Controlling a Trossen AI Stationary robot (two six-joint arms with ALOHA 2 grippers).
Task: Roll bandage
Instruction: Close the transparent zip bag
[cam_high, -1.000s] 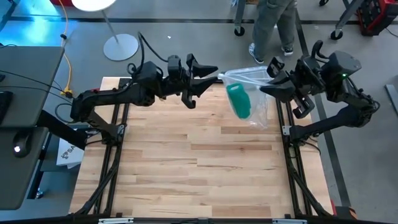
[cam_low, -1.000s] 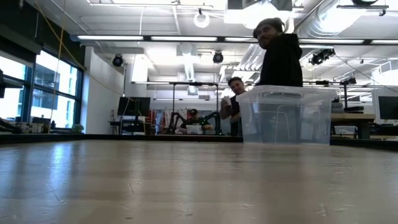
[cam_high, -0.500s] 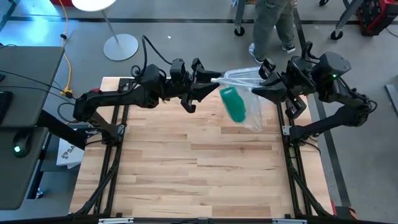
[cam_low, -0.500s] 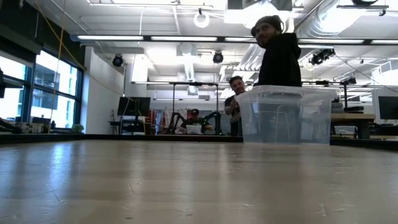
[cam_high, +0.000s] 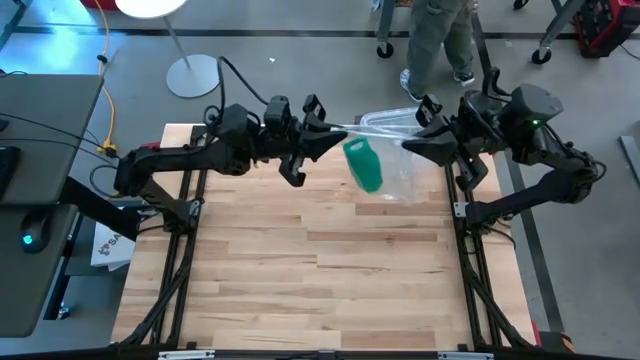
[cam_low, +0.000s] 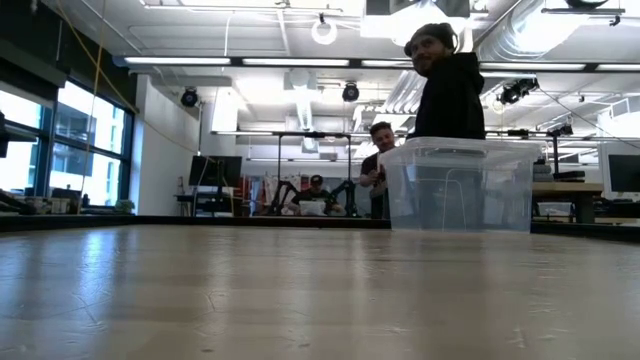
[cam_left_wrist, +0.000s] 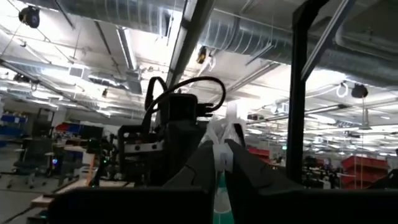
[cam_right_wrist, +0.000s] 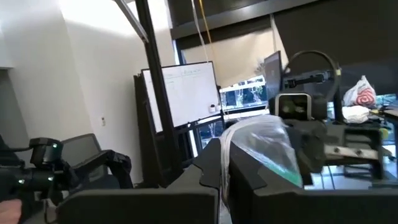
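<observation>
A clear plastic bag (cam_high: 402, 170) hangs high above the table's far part, stretched between my two grippers. Inside it sits the bandage (cam_high: 362, 165), a small green roll, toward the bag's left side. My left gripper (cam_high: 340, 133) is shut on the bag's left upper edge. My right gripper (cam_high: 418, 133) is shut on its right upper edge. The left wrist view shows a sliver of the green bandage (cam_left_wrist: 219, 199) below the fingers. In the right wrist view the bag (cam_right_wrist: 267, 143) and the green bandage (cam_right_wrist: 281, 165) lie just past the fingers. The low view shows neither gripper. My left gripper pinches the bag's upper edge (cam_left_wrist: 221, 157) between its two fingers, which come from the table's left, slanting a little upward. The bag hangs below, clear of the table. My right gripper pinches the bag's opposite upper edge (cam_right_wrist: 227, 149) between its two fingers, coming from the table's right. The plastic bunches at the fingers and the bag hangs clear of the table.
A clear plastic box (cam_low: 460, 185) stands at the table's far edge in the low view. People stand beyond it; a person's legs (cam_high: 440, 45) show past the far edge. The wooden table top (cam_high: 320, 260) lies below the arms.
My left gripper has shut and taken hold of the bag's left upper edge. The bag and the green roll inside have swung a little toward the table's left, still clear of the table.
</observation>
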